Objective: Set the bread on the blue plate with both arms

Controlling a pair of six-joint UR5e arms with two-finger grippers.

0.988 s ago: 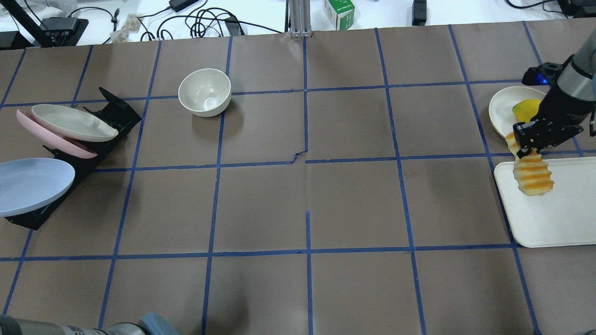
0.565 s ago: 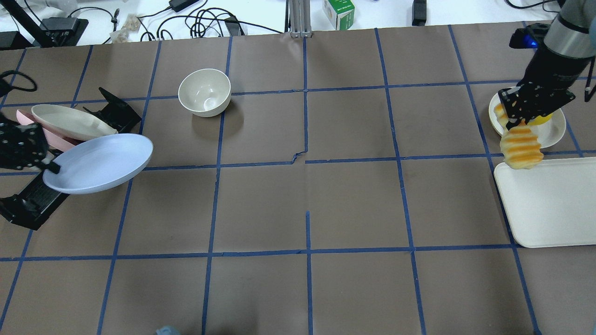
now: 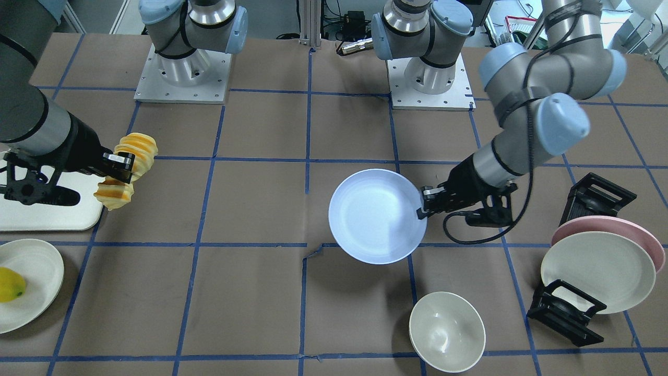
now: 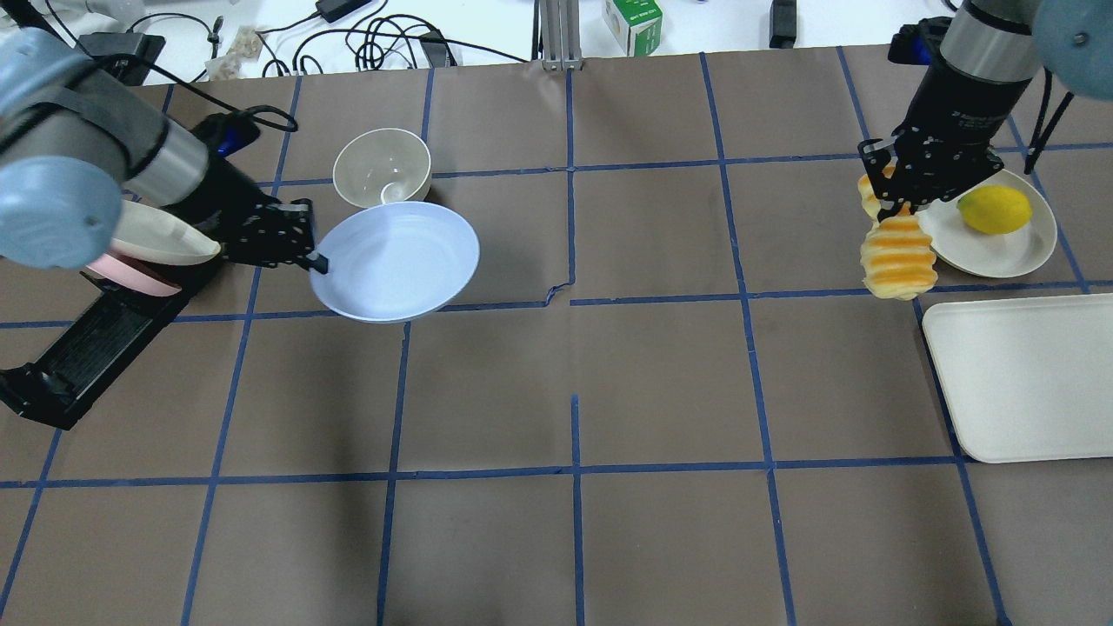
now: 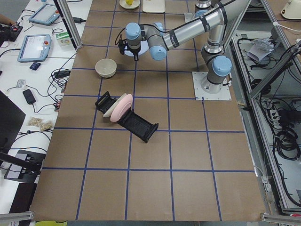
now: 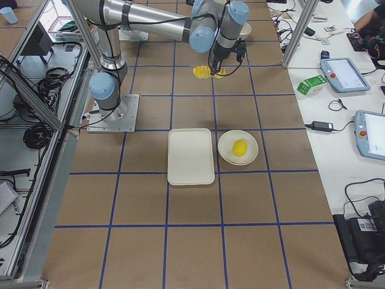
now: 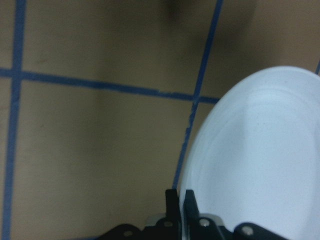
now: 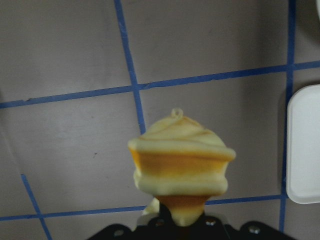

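The blue plate (image 4: 396, 261) is pale lavender-blue and hangs above the table left of centre, in front of the bowl. My left gripper (image 4: 304, 252) is shut on its left rim; the wrist view shows the fingers (image 7: 172, 200) pinching the rim of the plate (image 7: 260, 165). From across the table the plate (image 3: 376, 216) and this gripper (image 3: 422, 203) sit near the middle. The bread (image 4: 897, 261), a ridged yellow-orange loaf, hangs from my right gripper (image 4: 896, 204), which is shut on its middle, above the table left of the lemon plate. It also shows in the right wrist view (image 8: 180, 165).
A cream bowl (image 4: 381, 165) stands just behind the blue plate. A black rack (image 4: 78, 348) at far left holds a cream plate (image 3: 597, 271) and a pink plate (image 3: 605, 227). A white tray (image 4: 1026, 382) lies at right, and behind it a cream plate (image 4: 1000, 248) holds a lemon (image 4: 994, 209).
My left gripper has taken the blue plate off the rack and carried it right, toward the centre. My right gripper has carried the bread off the tray, leftward and farther back.
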